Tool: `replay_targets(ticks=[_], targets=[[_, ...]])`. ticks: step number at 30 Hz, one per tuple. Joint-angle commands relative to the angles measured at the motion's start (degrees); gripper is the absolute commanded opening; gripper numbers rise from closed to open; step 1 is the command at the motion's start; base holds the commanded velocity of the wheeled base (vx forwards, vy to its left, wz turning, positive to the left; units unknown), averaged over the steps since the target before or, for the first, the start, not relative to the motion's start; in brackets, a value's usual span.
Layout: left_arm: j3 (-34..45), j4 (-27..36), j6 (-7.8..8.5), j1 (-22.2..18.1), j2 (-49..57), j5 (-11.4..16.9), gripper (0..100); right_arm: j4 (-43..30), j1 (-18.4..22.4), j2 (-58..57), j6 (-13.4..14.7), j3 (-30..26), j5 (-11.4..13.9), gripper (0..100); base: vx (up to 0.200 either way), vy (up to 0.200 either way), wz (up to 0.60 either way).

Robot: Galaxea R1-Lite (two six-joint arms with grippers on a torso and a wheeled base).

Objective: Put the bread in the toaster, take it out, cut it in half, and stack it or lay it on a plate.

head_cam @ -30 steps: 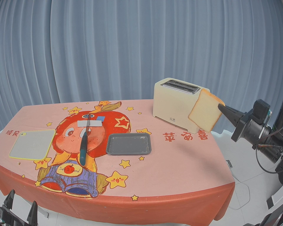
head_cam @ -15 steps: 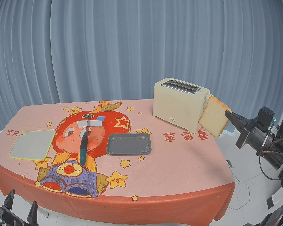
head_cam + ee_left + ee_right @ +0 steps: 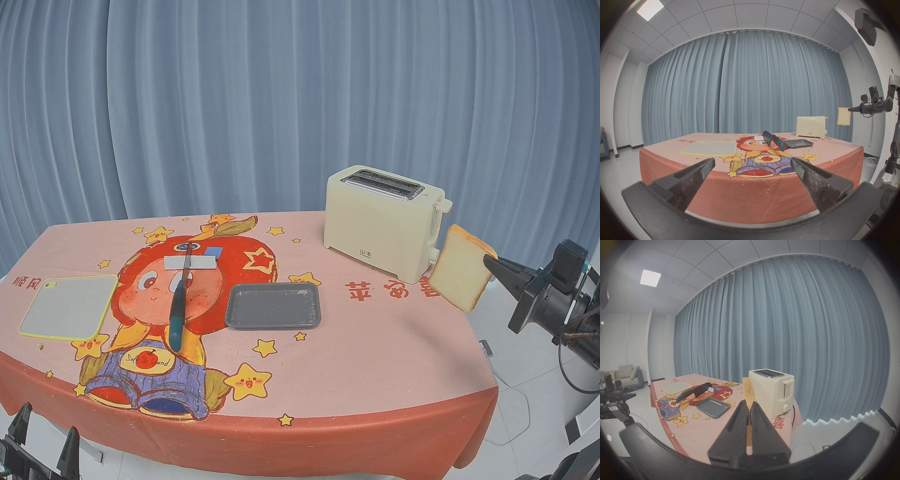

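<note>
My right gripper [image 3: 492, 260] is shut on a slice of bread [image 3: 461, 269], gripping its upper right corner. The slice hangs upright in the air just right of the cream toaster [image 3: 381, 222], over the table's right edge. In the right wrist view the bread [image 3: 748, 390] stands edge-on between the closed fingers of that gripper [image 3: 749, 405], with the toaster [image 3: 772, 390] behind. The toaster's two slots look empty. My left gripper [image 3: 753, 162] is open and holds nothing, low in front of the table's near left corner.
A grey tray [image 3: 273, 305] lies mid-table. A knife [image 3: 178, 306] with a teal handle lies left of it on the printed cloth. A cutting board [image 3: 69, 306] with a yellow rim sits at the far left. A white card [image 3: 189, 262] lies under the knife's blade.
My right gripper has carried the bread rightward and down, from in front of the toaster's right end to beyond it. The left arm has kept still.
</note>
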State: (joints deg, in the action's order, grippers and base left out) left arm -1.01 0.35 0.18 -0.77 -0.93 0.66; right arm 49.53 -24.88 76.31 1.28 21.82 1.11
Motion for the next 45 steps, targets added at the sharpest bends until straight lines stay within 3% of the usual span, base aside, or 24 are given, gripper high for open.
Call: replay_targets(ticks=[1,17,45], targets=[[1.0,0.0,-0.09,0.0,0.9,0.0,100,-0.6,-0.5,-2.2,0.0,0.1,0.0,0,0.0,0.0,0.0],[1.0,0.0,-0.09,0.0,0.9,0.0,100,-0.8,-3.0,-1.7,0.4,-0.4,-0.7,0,-0.063,0.0,0.0],[1.0,0.0,-0.09,0.0,0.9,0.0,100,-0.7,-6.7,-1.5,2.8,-0.3,-0.5,0,0.0,0.2,0.0]])
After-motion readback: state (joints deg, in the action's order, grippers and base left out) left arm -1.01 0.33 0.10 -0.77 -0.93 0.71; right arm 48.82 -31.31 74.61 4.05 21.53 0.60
